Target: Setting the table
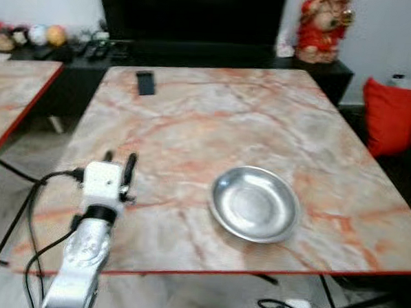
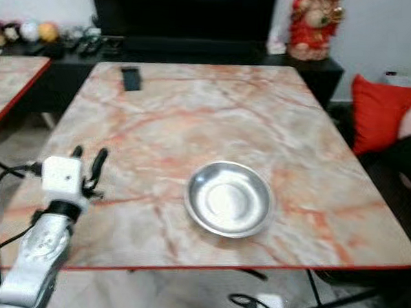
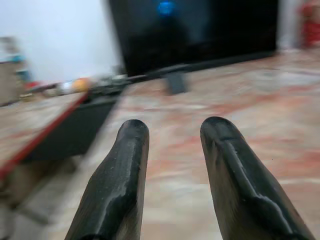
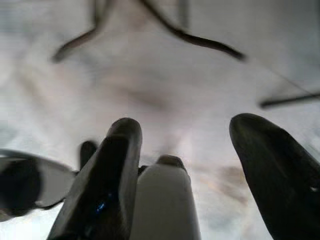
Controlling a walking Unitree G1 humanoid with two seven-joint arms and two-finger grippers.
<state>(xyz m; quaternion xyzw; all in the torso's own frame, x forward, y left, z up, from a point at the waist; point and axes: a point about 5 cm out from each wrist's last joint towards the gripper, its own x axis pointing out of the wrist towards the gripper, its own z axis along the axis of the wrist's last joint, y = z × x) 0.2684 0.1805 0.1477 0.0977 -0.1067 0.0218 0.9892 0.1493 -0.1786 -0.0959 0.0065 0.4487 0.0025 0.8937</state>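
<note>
Risk: left gripper (image 1: pixel 119 162), fingers parted and empty, could nudge the round silver metal bowl (image 1: pixel 254 203) (near the marble table's (image 1: pixel 194 112) edge) off.

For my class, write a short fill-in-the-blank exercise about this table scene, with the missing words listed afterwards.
1. The metal bowl on the marble table has ____ inside it.
2. The left end effector hovers over the table's near left part with its two black fingers ____.
3. The dark phone lies near the table's ____ left corner.
4. A ____ cushion sits beside the table on the robot's right.

Missing words: nothing; open; far; red
</note>
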